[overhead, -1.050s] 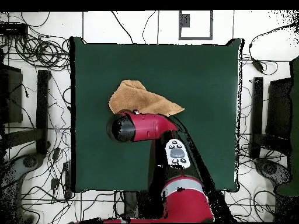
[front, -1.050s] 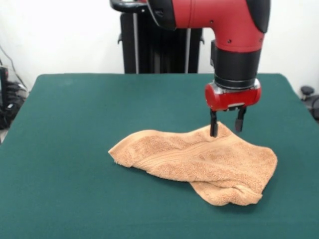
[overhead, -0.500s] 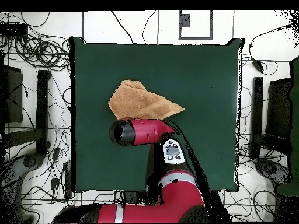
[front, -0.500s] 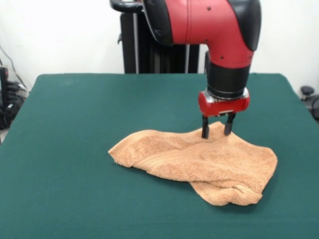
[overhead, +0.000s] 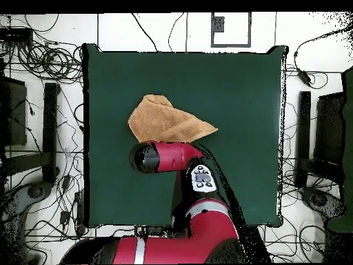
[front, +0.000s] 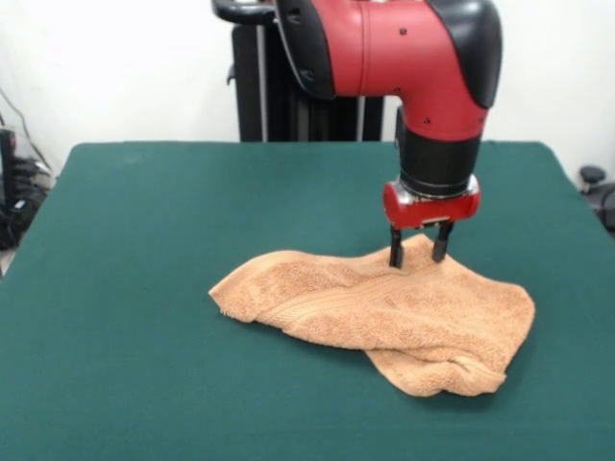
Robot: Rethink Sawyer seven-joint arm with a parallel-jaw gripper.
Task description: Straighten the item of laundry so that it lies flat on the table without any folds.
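Gripper (front: 416,253) sat at the far edge of the crumpled tan hand towel (front: 384,312) on the green worktop (front: 144,240); jaws parted, tips astride a raised fold.

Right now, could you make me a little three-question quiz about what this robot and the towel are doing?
1. True or false: the towel lies flat on the table with no folds.
2. Where is the gripper? A. over the towel's far edge, fingers open astride a raised ridge of cloth; B. over bare table beside the towel; C. carrying the towel in the air.
3. Fill in: in the front view, a folded-under layer of towel shows at its near ______ corner.

Key: 1 false, it is bunched and doubled over; 2 A; 3 right.
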